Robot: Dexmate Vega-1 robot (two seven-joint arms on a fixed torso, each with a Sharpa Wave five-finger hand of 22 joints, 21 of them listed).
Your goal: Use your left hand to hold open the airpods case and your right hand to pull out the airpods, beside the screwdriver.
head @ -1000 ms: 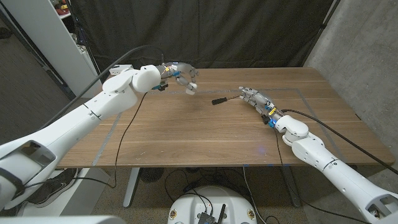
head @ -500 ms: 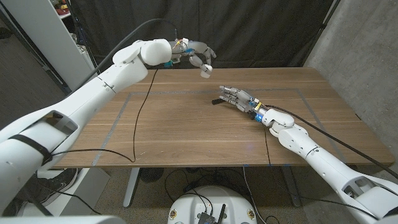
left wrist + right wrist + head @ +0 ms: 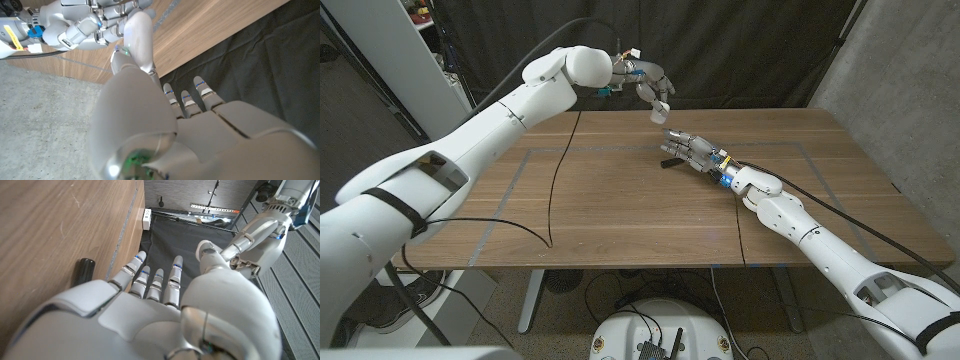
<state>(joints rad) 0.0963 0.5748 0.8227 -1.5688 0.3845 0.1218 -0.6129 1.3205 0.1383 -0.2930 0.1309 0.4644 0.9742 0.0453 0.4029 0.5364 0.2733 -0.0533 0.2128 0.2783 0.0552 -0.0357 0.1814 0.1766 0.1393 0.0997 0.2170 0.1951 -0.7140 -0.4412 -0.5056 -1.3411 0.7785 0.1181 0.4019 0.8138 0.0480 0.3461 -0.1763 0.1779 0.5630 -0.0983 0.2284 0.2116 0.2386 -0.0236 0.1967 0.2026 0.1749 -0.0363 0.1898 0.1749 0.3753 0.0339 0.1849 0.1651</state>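
My left hand (image 3: 645,82) hangs in the air over the table's far edge and holds a small white airpods case (image 3: 661,108) at its fingertips. I cannot tell whether the lid is up. Just below and in front of it, my right hand (image 3: 691,150) is well above the table, fingers straight and apart, with nothing in them. A black-handled screwdriver (image 3: 666,162) lies on the table well below that hand. In the right wrist view the handle (image 3: 84,272) shows beside my right hand's fingers (image 3: 156,282), with the left hand (image 3: 260,232) beyond. The left wrist view looks past my left hand (image 3: 165,130) to the right hand (image 3: 82,27).
The wooden table (image 3: 620,210) carries a pale taped rectangle. A black cable (image 3: 555,190) from my left arm drapes across the table's left half, and another (image 3: 840,205) runs along my right arm. A dark curtain (image 3: 720,50) hangs behind the table.
My left arm has lifted the case and carried it right, toward the table's back middle. My right hand has slid left, forward and up, passing above the screwdriver toward the left hand.
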